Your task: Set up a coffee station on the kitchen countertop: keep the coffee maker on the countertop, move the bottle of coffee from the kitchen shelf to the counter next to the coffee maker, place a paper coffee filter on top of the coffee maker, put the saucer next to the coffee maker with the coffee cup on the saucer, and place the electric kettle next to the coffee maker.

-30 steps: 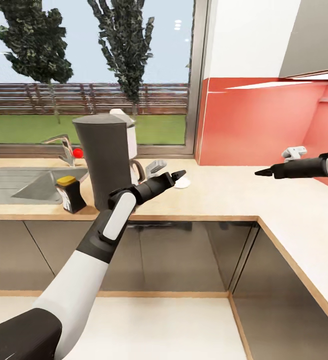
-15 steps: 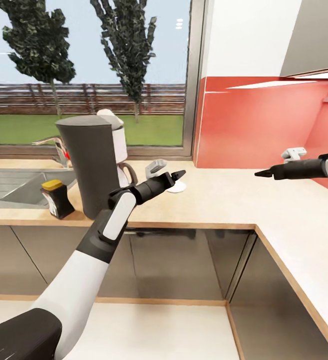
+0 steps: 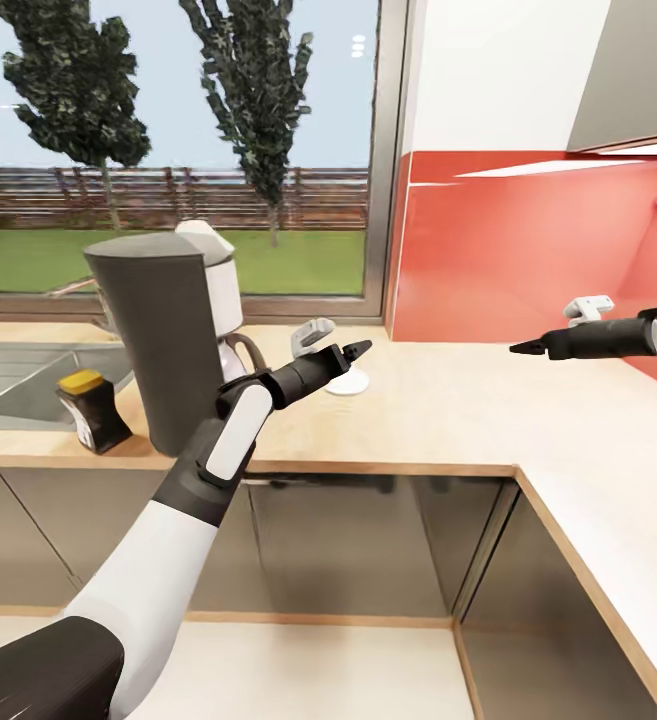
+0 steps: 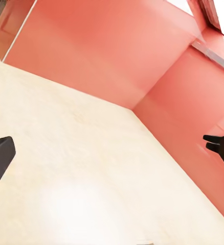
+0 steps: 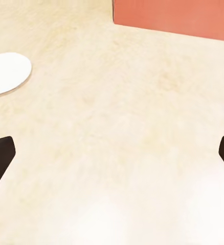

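Note:
The tall charcoal coffee maker (image 3: 168,345), white on its upper part, stands on the pale countertop (image 3: 448,410) beside the sink. Left of it the yellow-lidded bottle of coffee (image 3: 90,410) leans near the counter's front edge. The white saucer (image 3: 355,384) lies flat to the maker's right, and the right wrist view catches the saucer (image 5: 7,74) too. My left gripper (image 3: 336,342) hovers open just above and in front of the saucer. My right gripper (image 3: 555,328) hangs open over the counter's right wing. The kettle and the cup are out of view.
A steel sink (image 3: 8,370) is set into the counter at far left, under a large window. A red backsplash (image 3: 508,250) rises behind the corner, where the counter turns toward me along the right. Glossy dark cabinets (image 3: 368,540) sit below.
The whole picture has shifted: coffee maker, bottle and sink slid left, so the camera moved. Both arms hold the same pose, grippers still open.

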Robot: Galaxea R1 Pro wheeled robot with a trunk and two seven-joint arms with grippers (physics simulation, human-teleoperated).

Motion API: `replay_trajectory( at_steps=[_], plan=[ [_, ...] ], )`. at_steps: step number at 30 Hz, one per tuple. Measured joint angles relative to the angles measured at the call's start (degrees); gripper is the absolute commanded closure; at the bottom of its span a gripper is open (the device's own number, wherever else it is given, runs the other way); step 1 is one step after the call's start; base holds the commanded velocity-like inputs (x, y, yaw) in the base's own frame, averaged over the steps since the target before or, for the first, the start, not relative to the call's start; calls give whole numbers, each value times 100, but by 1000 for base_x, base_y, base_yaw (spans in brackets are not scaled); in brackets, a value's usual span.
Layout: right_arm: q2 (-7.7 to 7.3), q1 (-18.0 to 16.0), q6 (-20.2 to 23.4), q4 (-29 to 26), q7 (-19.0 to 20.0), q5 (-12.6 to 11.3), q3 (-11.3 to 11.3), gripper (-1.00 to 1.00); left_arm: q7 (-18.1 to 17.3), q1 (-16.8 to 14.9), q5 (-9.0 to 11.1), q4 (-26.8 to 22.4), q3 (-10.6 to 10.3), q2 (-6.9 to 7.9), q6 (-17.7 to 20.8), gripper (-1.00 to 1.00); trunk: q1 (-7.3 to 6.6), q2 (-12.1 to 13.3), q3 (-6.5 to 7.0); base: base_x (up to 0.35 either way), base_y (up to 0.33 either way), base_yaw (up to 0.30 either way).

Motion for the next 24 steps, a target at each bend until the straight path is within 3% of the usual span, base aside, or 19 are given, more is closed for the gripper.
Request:
replay_trajectory(
  at_steps=[8,12,15,16,17,20,22,24],
  plan=[
    [0,0,-1,0,-5,0,0,-100,21,0,0,-1,-42,0,-22,-100,2,0,0,90,-30,0],
    [3,2,-3,5,-9,2,6,-100,248,0,-27,-9,-392,-1,-189,-100,3,0,0,15,-5,0],
    [9,4,-6,10,-13,5,7,-100,766,0,-56,-36,-544,-3,-315,-100,3,0,0,6,-2,0],
    [15,6,-7,15,-19,7,9,-100,1221,-1,-57,-89,-620,-3,-371,-100,3,0,0,3,-1,0],
    [17,6,-8,18,-21,7,11,-100,1444,-3,-56,-111,-668,-3,-393,-100,3,1,0,3,-1,0],
    [21,8,-9,22,-27,8,9,-100,1933,-1,-53,-140,-873,-3,-452,-100,3,1,0,2,-1,0],
    [23,6,-9,20,-25,8,9,-100,2207,0,-53,-142,-1114,-3,-644,-100,3,1,0,0,0,0],
    [28,6,-10,23,-27,9,8,-100,2571,1,-43,-145,-1410,-3,-1260,-100,3,1,0,0,0,0]
  ],
)
